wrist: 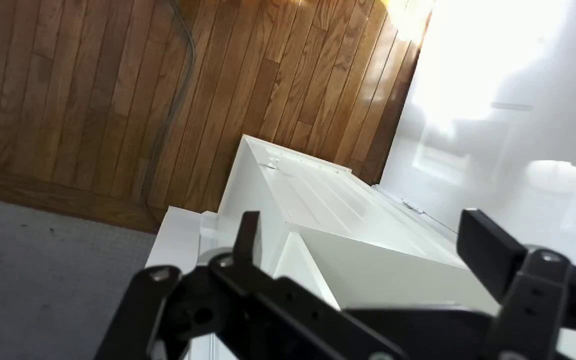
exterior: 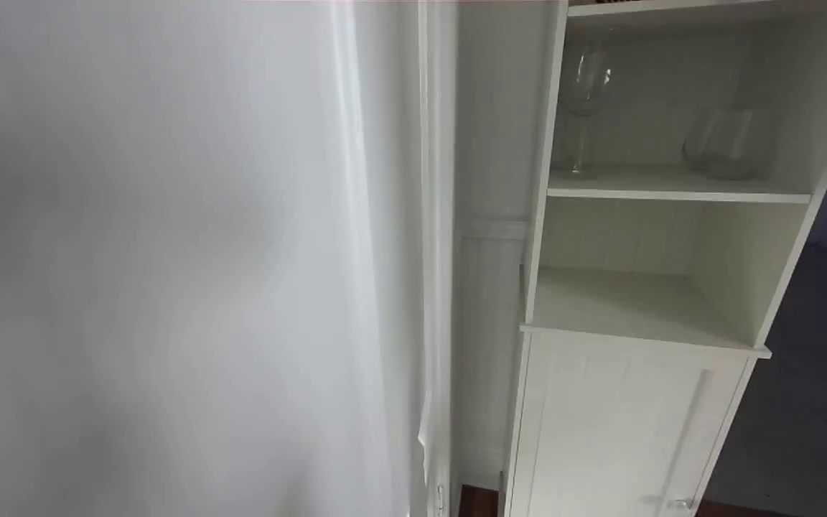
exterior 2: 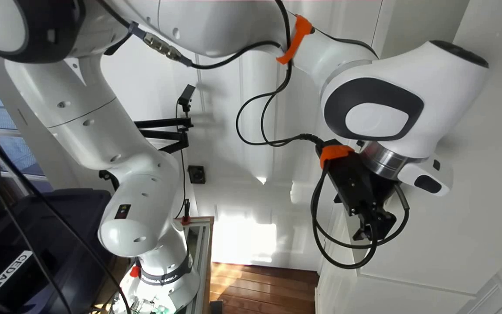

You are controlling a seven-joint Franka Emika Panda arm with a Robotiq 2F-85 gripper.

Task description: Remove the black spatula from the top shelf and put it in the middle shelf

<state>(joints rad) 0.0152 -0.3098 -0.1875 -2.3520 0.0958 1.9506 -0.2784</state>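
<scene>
Gripper [wrist: 360,230] cropped below, cabinet [exterior: 744,269] cropped above, glasses [exterior: 586,86] faint, number uncertain

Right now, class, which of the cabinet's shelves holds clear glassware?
The middle shelf, in an exterior view: it bears a stemmed glass and shorter glassware. The lower shelf shows none; the upper side of the top shelf is hidden.

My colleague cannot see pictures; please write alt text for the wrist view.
Open, apparently empty gripper in the foreground; behind it, a white cabinet seen from above. Wooden floor fills the upper left, grey carpet the lower left.
</scene>
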